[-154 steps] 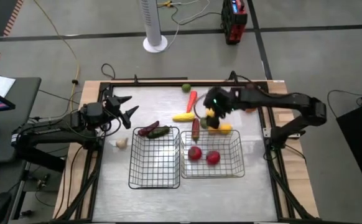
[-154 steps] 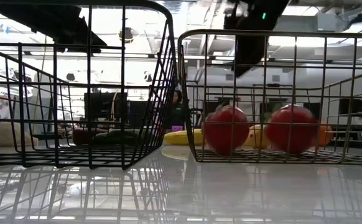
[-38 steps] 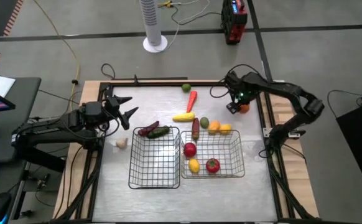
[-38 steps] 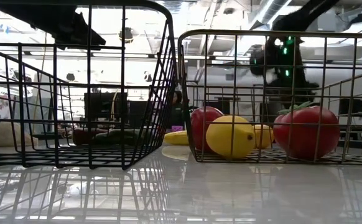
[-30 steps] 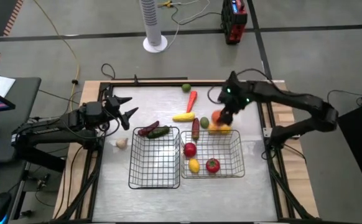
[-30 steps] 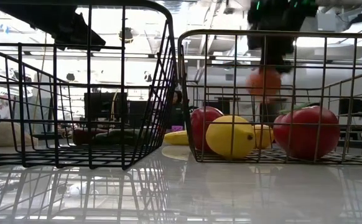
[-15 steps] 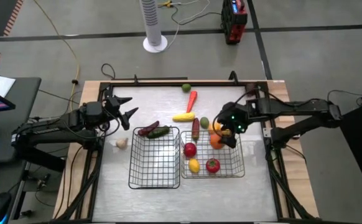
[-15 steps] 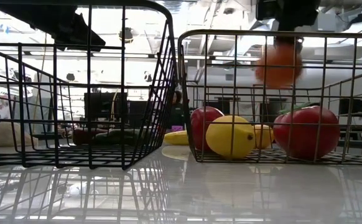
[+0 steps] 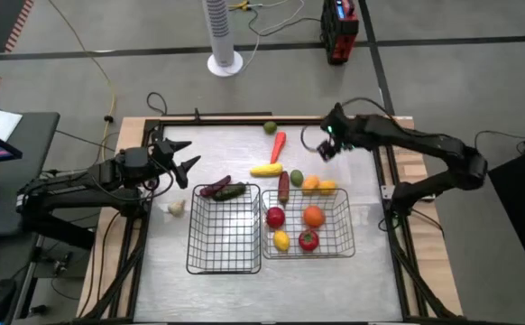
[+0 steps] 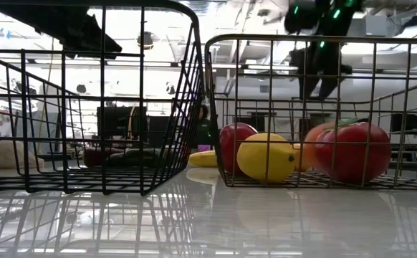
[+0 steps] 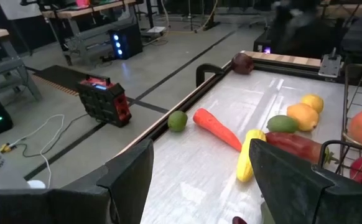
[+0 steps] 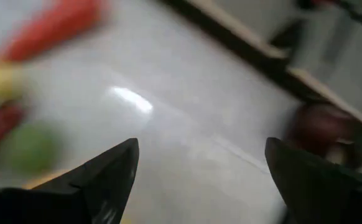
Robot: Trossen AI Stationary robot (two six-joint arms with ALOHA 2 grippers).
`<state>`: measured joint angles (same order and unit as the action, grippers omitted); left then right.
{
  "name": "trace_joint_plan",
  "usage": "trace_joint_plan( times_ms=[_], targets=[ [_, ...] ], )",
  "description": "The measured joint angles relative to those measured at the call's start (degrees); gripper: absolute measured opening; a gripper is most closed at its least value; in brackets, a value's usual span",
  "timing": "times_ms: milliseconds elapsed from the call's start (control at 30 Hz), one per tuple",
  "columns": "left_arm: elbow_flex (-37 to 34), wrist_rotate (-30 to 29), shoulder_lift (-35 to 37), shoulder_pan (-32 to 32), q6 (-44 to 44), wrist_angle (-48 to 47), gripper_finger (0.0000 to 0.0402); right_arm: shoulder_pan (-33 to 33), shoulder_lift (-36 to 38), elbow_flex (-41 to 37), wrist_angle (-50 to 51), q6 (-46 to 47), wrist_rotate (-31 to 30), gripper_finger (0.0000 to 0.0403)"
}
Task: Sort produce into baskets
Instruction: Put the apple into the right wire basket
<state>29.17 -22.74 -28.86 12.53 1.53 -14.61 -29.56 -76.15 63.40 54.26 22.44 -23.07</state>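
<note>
My left claw waits spread and empty at the tabletop's left side, the empty basket just ahead of it. The orange fruit I carried a moment ago now lies in the right basket, beside two red pieces and a yellow one, so four are sorted. My right claw has risen away, spread wide, holding nothing, above loose produce still waiting.

Both tools, left and right, open
</note>
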Motion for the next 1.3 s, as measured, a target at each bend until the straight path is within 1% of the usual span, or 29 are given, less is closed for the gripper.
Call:
trace_joint_plan(
  times_ms=[67, 133, 267, 400, 533, 600, 733, 833, 967, 1167, 1300],
  targets=[
    [0.0, 0.8, 0.0, 0.0, 0.0, 0.2, 0.0256, -5.5, -3.4, 0.0, -1.3, -1.5, -3.6, 0.0373],
    [0.0, 1.1, 0.0, 0.0, 0.0, 0.2, 0.0256, -10.5, -6.6, -0.1, -2.8, -2.8, -5.4, 0.0373],
    [0.0, 2.0, 0.0, 0.0, 0.8, 0.2, 0.0256, -18.1, -10.9, -3.4, -8.5, -4.4, -4.8, 0.0373],
    [0.0, 4.2, 0.0, 0.0, 1.1, 0.2, 0.0256, -23.1, -11.6, -7.0, -15.8, -4.2, -4.0, 0.0373],
    [0.0, 4.5, 0.0, 0.0, 1.1, 0.2, 0.0256, -26.6, -10.5, -9.5, -20.8, -2.2, -4.0, 0.0372],
    [0.0, 4.5, 0.0, 0.0, 1.2, 0.2, 0.0256, -27.0, -9.9, -10.3, -23.3, -1.1, -4.0, 0.0372],
    [0.0, 4.5, 0.0, 0.0, 1.3, 0.1, 0.0256, -26.8, -10.0, -10.4, -24.4, 1.6, -4.5, 0.0372],
    [0.0, 4.5, 0.0, 0.0, 1.3, 0.1, 0.0256, -26.9, -10.7, -10.4, -24.8, 4.2, -6.0, 0.0372],
    [0.0, 5.2, 0.0, 0.0, 1.8, 0.0, 0.0256, -26.2, -13.0, -10.4, -24.5, 5.0, -9.5, 0.0372],
    [0.0, 6.0, 0.0, 0.0, 1.8, 0.0, 0.0256, -25.1, -18.3, -7.2, -18.3, 4.7, -10.4, 0.0372],
    [0.0, 6.0, 0.0, 0.0, 1.8, 0.1, 0.0256, -23.7, -19.2, -5.8, -16.6, 4.2, -8.4, 0.0372]
  ],
)
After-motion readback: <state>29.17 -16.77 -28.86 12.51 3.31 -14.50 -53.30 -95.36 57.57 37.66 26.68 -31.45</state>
